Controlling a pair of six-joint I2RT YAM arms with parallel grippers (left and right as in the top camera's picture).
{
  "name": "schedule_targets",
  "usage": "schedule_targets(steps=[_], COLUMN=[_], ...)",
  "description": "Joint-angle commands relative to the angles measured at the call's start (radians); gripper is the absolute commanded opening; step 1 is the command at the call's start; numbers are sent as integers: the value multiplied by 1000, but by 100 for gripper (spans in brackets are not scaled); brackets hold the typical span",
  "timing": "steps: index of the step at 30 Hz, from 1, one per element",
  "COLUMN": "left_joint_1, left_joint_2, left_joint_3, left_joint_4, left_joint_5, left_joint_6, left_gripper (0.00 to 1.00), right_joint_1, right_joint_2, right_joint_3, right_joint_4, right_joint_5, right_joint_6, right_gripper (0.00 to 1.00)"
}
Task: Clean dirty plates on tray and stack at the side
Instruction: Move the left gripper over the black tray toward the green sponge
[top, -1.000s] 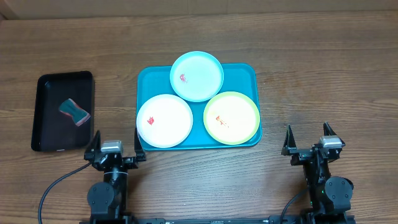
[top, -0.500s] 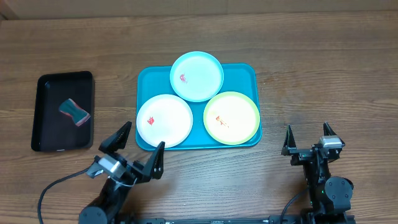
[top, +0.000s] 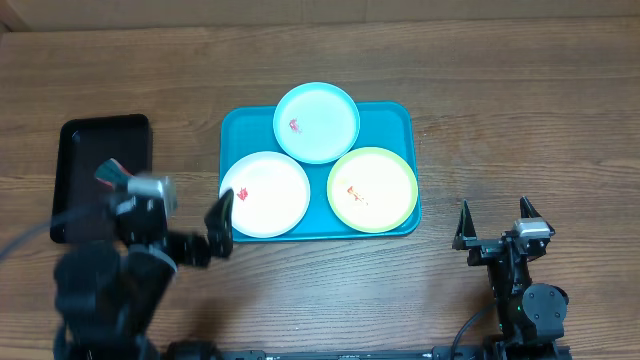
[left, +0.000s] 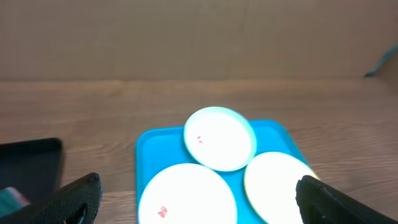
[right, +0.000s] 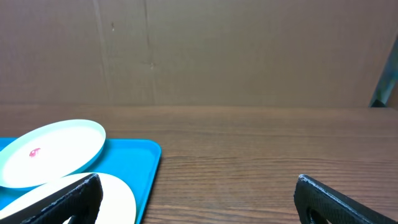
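While left tool gapes — dirty plates sit on tray.

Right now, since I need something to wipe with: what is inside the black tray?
A sponge, only its teal end showing; the left arm covers the rest of it and the black tray's near half.

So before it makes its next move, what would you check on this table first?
1. Left tool open and holding nothing: ok.
2. Right tool open and holding nothing: ok.
3. Sponge lying in the black tray: ok, though the left arm partly hides it.
4. White plate, light blue plate and yellow-green plate all on the blue tray: ok; the light blue one overhangs the far rim.
5. Plates clean: not ok, each shows a red or orange smear.
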Motion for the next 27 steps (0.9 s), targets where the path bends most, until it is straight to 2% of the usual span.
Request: schedule_targets(steps=[1,5,7,14,18,20,23,27], left_joint_1=[19,67,93,205,325,388,445,491], left_joint_2=[138,304,359,560,700,776,856,956], left_joint_3=[116,266,296,291,291,291,291,291], left_joint_4=[-46,-150,-159,-159,-133,-119,-104,-60], left_joint_5=[-180,-408,-460,-492,-504,-503,-483,-379], left_joint_6=[-26,-142,-171,-188,-358,-400,-399,-387], left_gripper=[100,100,100,100,100,100,100,100], right_joint_1=[-2,-2,-2,-2,-2,-2,-2,-2], right_joint_2=[-8,-8,-8,-8,-8,-8,-8,-8], right_joint_3=[-10,-10,-10,-10,-10,-10,-10,-10], right_joint_4=[3,3,3,3,3,3,3,3], right_joint_5=[-8,-8,-8,-8,-8,-8,-8,-8], right_joint_6=[6,6,6,6,6,6,6,6], right_gripper=[100,100,100,100,100,100,100,100])
